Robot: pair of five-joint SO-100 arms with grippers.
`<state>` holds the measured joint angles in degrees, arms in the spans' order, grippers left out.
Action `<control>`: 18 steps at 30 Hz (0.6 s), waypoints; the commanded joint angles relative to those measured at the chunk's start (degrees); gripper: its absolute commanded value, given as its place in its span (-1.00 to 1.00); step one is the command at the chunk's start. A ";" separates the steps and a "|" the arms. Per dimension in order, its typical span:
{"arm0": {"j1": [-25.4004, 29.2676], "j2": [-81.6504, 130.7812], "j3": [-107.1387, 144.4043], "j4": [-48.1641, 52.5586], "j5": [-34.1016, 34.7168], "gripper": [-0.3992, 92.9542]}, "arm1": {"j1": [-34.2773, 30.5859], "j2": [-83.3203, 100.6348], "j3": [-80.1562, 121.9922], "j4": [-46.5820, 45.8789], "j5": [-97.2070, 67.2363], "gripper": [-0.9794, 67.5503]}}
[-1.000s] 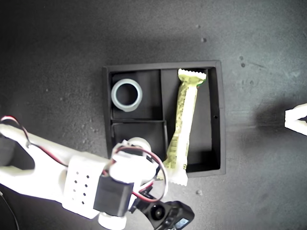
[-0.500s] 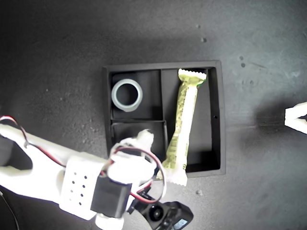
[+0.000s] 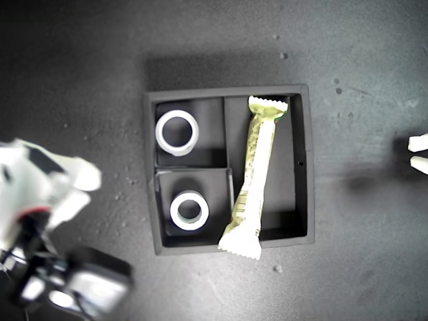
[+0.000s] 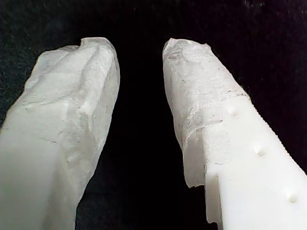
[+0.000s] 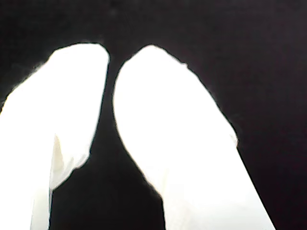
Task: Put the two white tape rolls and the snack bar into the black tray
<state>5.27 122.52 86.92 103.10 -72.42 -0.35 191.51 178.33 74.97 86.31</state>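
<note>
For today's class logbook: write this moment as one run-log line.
tape rolls: small compartments | snack bar: long compartment, end over black tray wall | grippers: empty

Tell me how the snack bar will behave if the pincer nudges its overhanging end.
The snack bar likely pivots rather than slides: its lower end rests on the black tray wall. Its glossy wrapper probably slips easily. The crimped end looks thin, so it may fold instead of moving the bar.
</note>
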 commanded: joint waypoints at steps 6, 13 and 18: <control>-0.62 21.18 34.01 -11.25 -2.29 -0.99 | -0.97 0.44 0.70 1.85 1.32 -0.79; -1.05 41.75 60.82 -22.59 -2.90 -0.99 | -0.97 0.44 0.70 1.85 1.32 -0.79; -0.35 50.19 68.91 -25.22 -2.90 -0.99 | -1.05 0.44 0.70 1.85 1.14 -0.78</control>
<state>5.01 170.16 154.34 79.54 -74.71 -1.14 191.51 178.33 76.73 87.36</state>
